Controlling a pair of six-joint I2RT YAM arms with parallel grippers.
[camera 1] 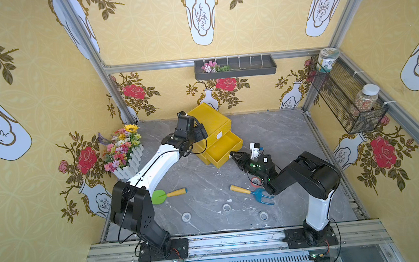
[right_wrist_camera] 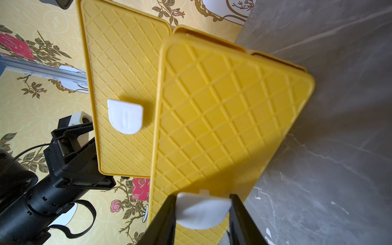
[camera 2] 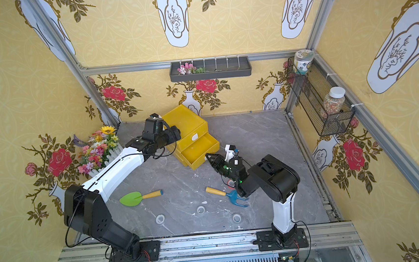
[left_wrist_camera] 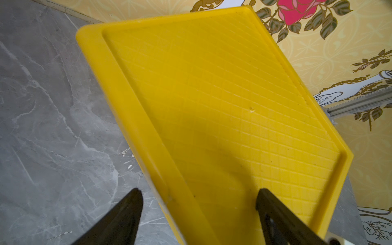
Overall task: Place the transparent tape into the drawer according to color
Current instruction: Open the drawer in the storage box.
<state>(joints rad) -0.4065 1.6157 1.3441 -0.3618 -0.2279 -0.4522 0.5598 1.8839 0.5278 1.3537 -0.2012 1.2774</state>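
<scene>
A yellow two-drawer cabinet (camera 1: 210,120) stands at the back of the table. Its lower drawer (camera 1: 224,148) is pulled out and looks empty. My right gripper (right_wrist_camera: 203,196) is shut on that drawer's white handle (right_wrist_camera: 201,214). The upper drawer stays closed, its white handle (right_wrist_camera: 125,116) free. My left gripper (left_wrist_camera: 199,191) is open over the cabinet's top edge, one finger above the table and the other above the lid. Three clear-grey transparent tape rolls (camera 1: 186,217) (camera 1: 226,207) (camera 1: 263,215) lie near the table's front. A red roll (camera 1: 256,181) shows under my right wrist.
A green toy shovel (camera 1: 162,196) and a blue toy rake (camera 1: 259,195) lie on the grey table. A flower box (camera 1: 124,151) stands at the left wall. A wire basket (camera 1: 346,97) with jars hangs on the right wall, a grey shelf (camera 1: 235,68) on the back wall.
</scene>
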